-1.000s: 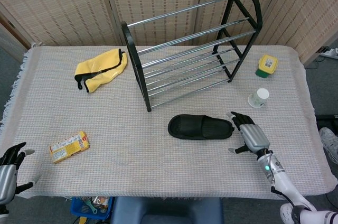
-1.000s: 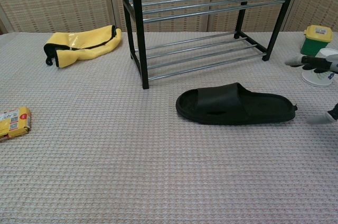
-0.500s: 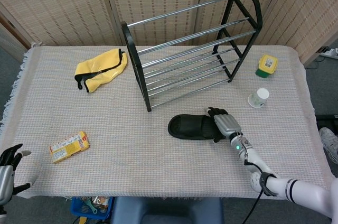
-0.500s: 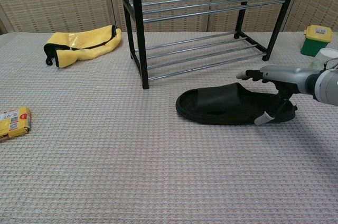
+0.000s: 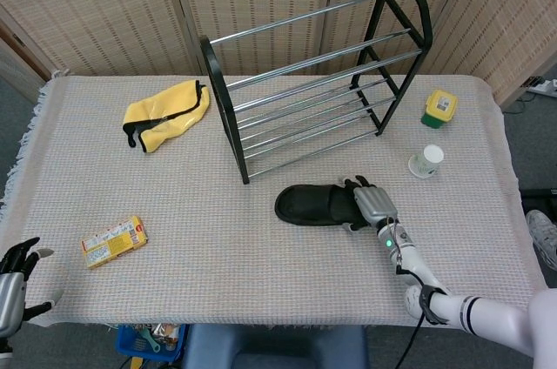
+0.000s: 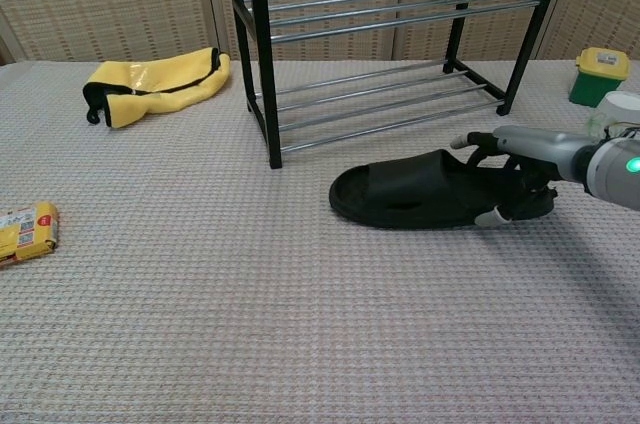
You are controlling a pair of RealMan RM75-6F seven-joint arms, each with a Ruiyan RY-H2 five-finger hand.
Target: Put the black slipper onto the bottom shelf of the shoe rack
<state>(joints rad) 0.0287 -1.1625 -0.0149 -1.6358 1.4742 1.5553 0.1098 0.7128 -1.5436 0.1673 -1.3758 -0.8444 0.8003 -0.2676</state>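
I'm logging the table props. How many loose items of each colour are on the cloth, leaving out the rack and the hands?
Black: 1, the slipper
Yellow: 2, the pouch and the snack box
Green with a yellow lid: 1, the jar
White: 1, the cup
Total: 5

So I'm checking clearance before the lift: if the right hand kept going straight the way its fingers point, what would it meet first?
The black slipper itself: the right hand already lies over its heel end, fingers pointing along it toward the toe. Beyond that, seemingly just bare table cloth.
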